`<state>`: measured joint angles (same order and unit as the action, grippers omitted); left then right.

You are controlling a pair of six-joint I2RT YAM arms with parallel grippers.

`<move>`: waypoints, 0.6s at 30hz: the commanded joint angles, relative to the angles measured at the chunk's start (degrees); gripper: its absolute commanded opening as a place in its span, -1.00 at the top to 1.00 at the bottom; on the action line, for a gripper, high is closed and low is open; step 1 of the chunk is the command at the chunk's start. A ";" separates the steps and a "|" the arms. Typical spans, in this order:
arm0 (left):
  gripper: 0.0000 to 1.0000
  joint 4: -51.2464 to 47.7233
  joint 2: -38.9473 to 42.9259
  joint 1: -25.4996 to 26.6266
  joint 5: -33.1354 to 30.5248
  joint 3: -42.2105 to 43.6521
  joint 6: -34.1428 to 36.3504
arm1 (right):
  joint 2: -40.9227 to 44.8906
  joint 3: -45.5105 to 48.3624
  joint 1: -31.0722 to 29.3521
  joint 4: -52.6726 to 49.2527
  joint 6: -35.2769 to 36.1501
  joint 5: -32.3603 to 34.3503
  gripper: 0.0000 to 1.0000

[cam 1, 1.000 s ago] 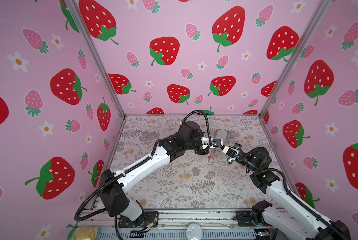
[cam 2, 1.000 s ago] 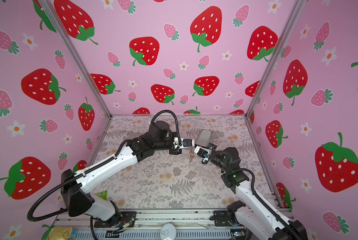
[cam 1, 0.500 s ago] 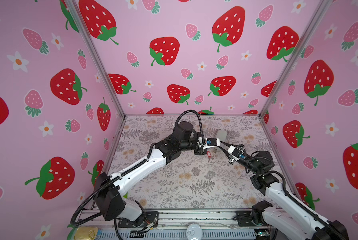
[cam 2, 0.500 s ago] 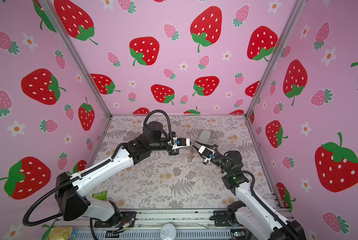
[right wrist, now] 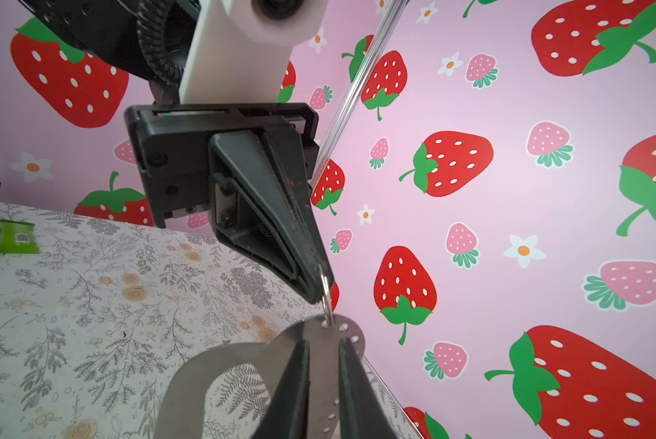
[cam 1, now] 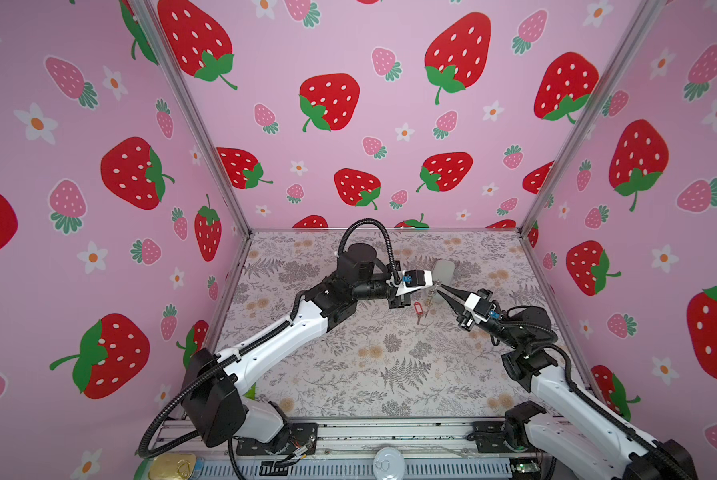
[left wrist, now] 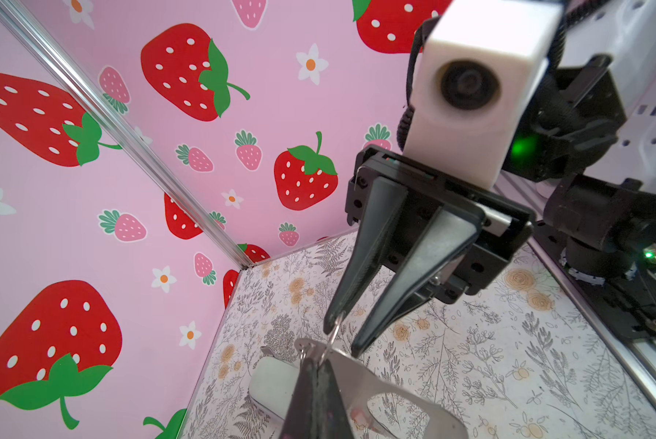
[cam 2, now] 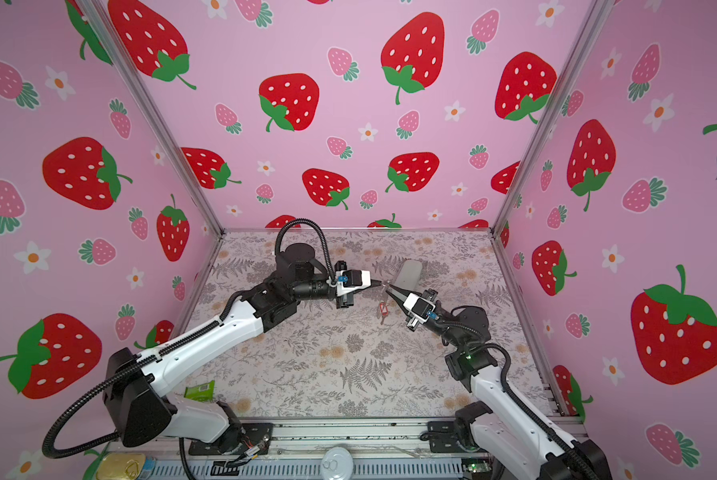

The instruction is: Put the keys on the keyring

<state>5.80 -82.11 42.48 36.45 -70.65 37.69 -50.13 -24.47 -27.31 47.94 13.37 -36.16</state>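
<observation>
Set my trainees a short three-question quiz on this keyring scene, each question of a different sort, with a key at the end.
1. True or false: the small dark key with the red rectangular plastic tag already hangs on the taupe-grey oval strap keyring.
2. The left gripper is: A shut on the keyring's small silver ring; B wide open; C out of view.
3. Name the object lying on the floral table nearest the back wall.
Key: 1 false, it lies on the table; 2 A; 3 the pale oblong case.
</observation>
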 commanded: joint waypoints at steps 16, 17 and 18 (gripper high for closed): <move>1.00 3.01 1.16 -0.14 4.55 0.87 -0.70 | -0.60 -0.87 0.18 3.86 -2.91 -3.25 0.80; 1.00 2.75 1.15 -0.20 4.72 0.91 -0.60 | -0.63 -0.86 0.24 4.00 -2.99 -3.23 0.80; 1.00 2.58 1.13 -0.20 4.82 0.93 -0.60 | -0.50 -0.98 0.24 3.99 -3.10 -3.24 0.80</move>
<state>7.46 -82.11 42.46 39.38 -69.78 36.80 -50.72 -24.47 -27.29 50.11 11.38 -38.17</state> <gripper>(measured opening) 0.048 0.099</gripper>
